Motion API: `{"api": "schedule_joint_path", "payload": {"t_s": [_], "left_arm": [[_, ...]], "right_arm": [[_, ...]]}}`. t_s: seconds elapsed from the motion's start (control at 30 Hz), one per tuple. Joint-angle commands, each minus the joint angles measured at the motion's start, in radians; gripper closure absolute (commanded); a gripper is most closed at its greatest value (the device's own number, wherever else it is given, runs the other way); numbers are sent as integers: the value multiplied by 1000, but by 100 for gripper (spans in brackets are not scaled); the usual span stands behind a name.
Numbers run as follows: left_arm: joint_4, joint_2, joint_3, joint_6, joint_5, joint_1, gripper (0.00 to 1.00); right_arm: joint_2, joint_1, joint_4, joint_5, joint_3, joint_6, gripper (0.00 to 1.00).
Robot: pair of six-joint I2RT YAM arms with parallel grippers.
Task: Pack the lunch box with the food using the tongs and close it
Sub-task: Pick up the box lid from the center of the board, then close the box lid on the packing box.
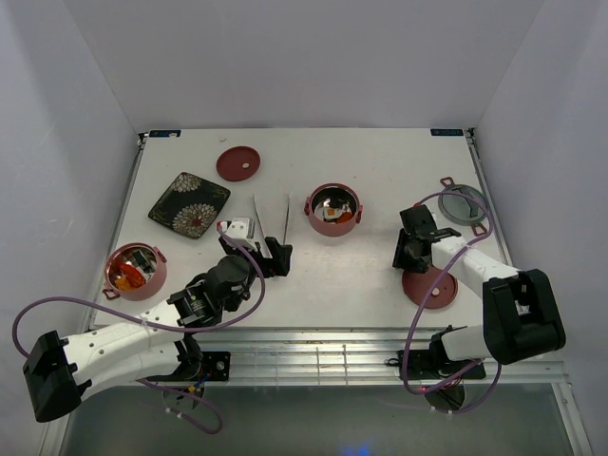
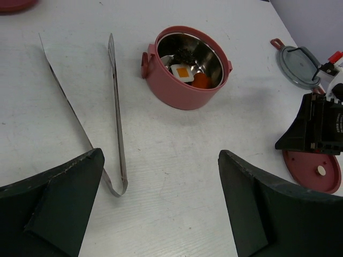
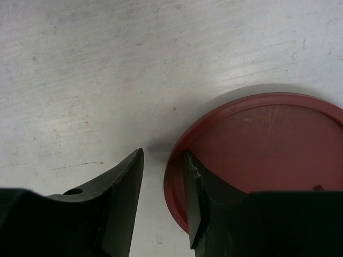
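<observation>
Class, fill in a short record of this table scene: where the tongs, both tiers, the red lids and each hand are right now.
tongs: lying on the table, V open, not gripped
left hand: open, over the tongs' joined end
centre tier: uncovered, food inside
left tier: uncovered, food inside
near lid: flat on the table
right hand: jaws part open, straddling the near lid's rim
far lid: flat, beside the floral plate
</observation>
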Motion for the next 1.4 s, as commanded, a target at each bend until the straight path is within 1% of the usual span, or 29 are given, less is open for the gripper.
{"api": "schedule_joint_path", "payload": {"t_s": [0.0,0.07,0.1,0.2,0.37,0.47,0.5,0.63,0.8,0.9,0.93,1.0,1.03,1.13,1.17,1.23,1.27,1.33,1.37], "left_arm": [[29,-31,-14,-4,-28,-4,2],[27,-31,-14,-2,-31,-4,2],[25,-28,-14,-2,-35,-4,2],[27,-23,-14,-2,-40,-4,2],[29,-8,-14,1,-47,-4,2],[29,-5,-14,3,-60,-4,2],[27,-6,-12,3,-63,-4,2],[27,-15,-18,3,-90,-4,2],[27,-52,-38,-2,-141,-4,2],[30,-84,-51,-7,-167,-4,2],[32,-101,-60,-8,-173,-4,2],[33,-118,-66,-10,-189,-4,2],[35,-133,-72,-10,-195,-4,2],[36,-155,-84,-10,-215,-4,2],[35,-166,-86,-8,-219,-4,2],[32,-175,-90,-10,-232,-4,2],[32,-185,-94,-11,-238,-4,2],[36,-198,-100,-10,-245,-4,2],[38,-204,-104,-10,-248,-4,2]], "right_arm": [[20,21,-23,29,40,2,59],[25,22,-23,31,41,-2,62],[25,24,-14,28,41,-14,65],[28,33,18,-13,41,-41,70],[65,73,40,-35,67,-106,75],[108,119,37,-9,98,-127,85],[134,140,36,2,109,-132,91],[191,175,-4,83,175,-137,92],[200,183,-41,103,270,-160,92],[211,183,-92,117,380,-178,92],[218,185,-107,117,455,-183,92],[241,194,-144,112,533,-192,92],[252,200,-152,112,613,-196,92],[315,226,-171,85,730,-210,92],[367,243,-184,78,821,-216,92],[430,264,-233,72,924,-241,92],[494,287,-247,72,1027,-250,92],[560,306,-294,55,1127,-261,92],[623,323,-306,49,1216,-278,92]]}}
